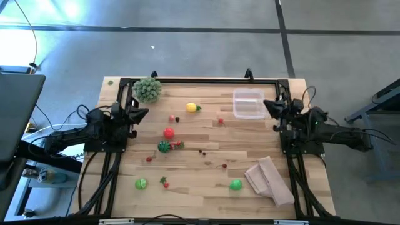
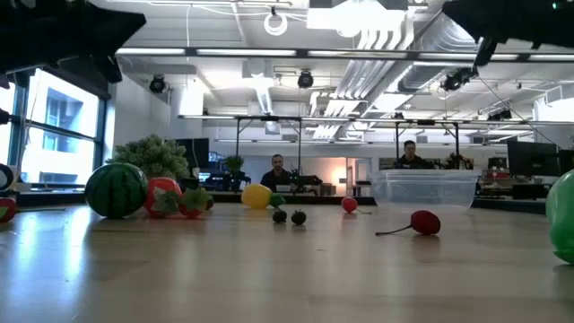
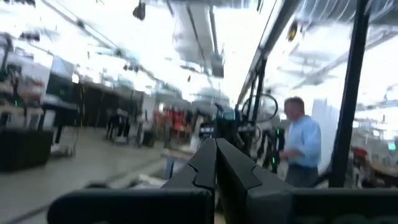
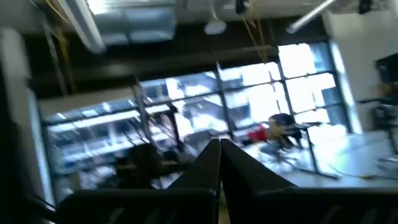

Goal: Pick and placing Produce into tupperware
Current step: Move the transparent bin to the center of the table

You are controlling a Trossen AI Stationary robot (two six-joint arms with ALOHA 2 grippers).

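You haven't started: both arms are moving, left gripper [image 1: 142, 114] and right gripper [image 1: 270, 105] fingers pressed together, produce [image 1: 169, 132] scattered on the desk [image 1: 206, 178], tupperware [image 1: 248, 104] empty, so reach for a fruit first.

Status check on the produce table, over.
Left gripper and right gripper shut, moving near the table edges. Tupperware empty; produce, such as the lemon, lies scattered. Nothing blocking.

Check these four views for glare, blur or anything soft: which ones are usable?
High view: sharp, glare only on the floor at top left. Low view: the clear plastic tupperware and small red cherry read fine, the near green ball is cut off. Both wrist views: blurred, bright windows washed out.
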